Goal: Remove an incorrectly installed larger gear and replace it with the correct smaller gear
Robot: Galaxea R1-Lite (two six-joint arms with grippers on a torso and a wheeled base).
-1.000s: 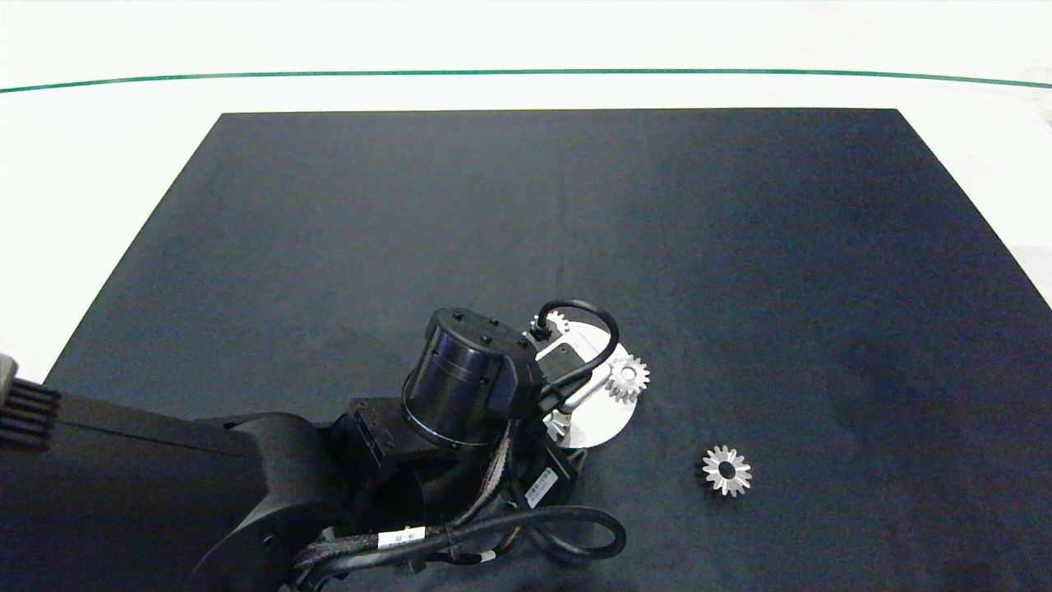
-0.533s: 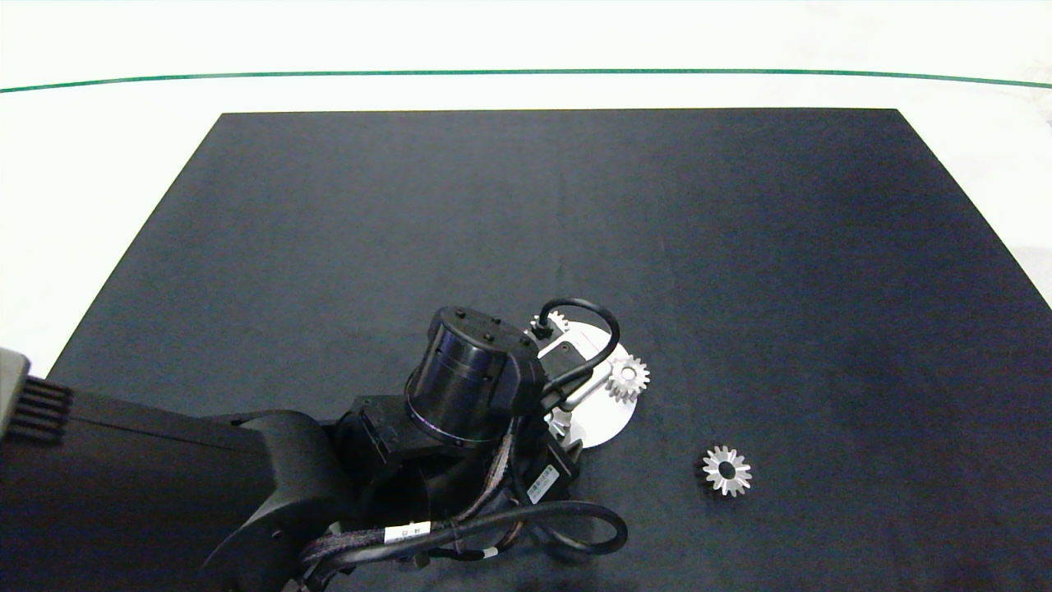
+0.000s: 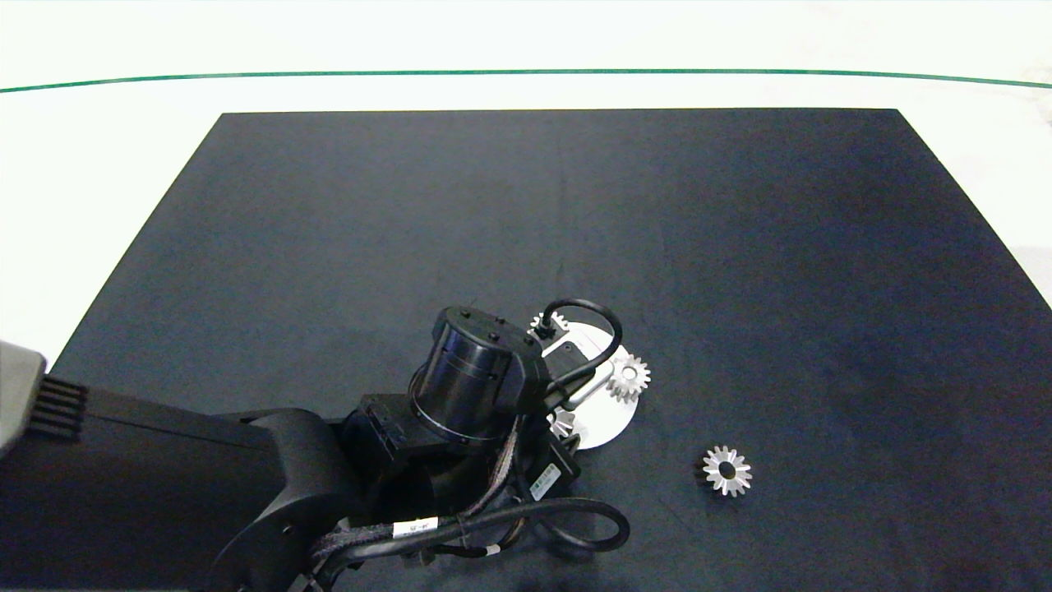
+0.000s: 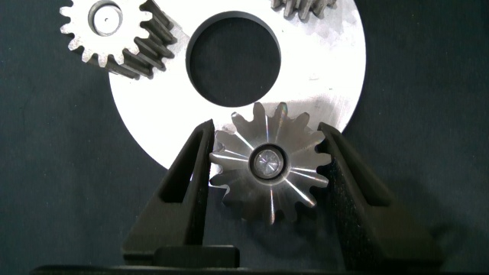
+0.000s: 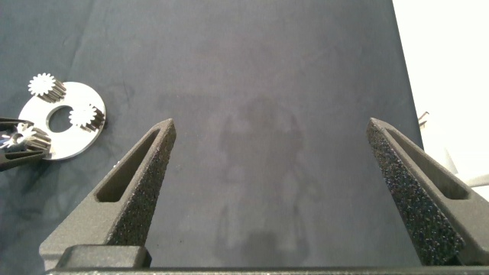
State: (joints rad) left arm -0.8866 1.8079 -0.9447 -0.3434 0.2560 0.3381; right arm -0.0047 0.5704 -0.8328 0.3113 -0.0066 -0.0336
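Observation:
The larger gear (image 4: 267,164), star-like with long splayed teeth, sits over the edge of a round silver disc (image 4: 328,69). My left gripper (image 4: 266,131) is shut on it, one dark finger pressed against each side. From above, only a bit of this gear (image 3: 563,423) shows beside the left wrist. The smaller gear (image 3: 726,470), flat with a wide dark hole, lies alone on the mat to the right of the disc (image 3: 604,411). My right gripper (image 5: 271,126) hangs open above bare mat, far from the disc (image 5: 65,126), and is outside the head view.
Two chunky pinions (image 4: 107,34) (image 4: 306,8) stand on the disc, which has a large round hole (image 4: 233,57). From above, one pinion (image 3: 629,377) sits at the disc's right edge. The black mat (image 3: 740,247) covers a white table.
The left arm has crept slightly to the right, but its gripper and the larger gear have stayed in place. The smaller gear has not moved.

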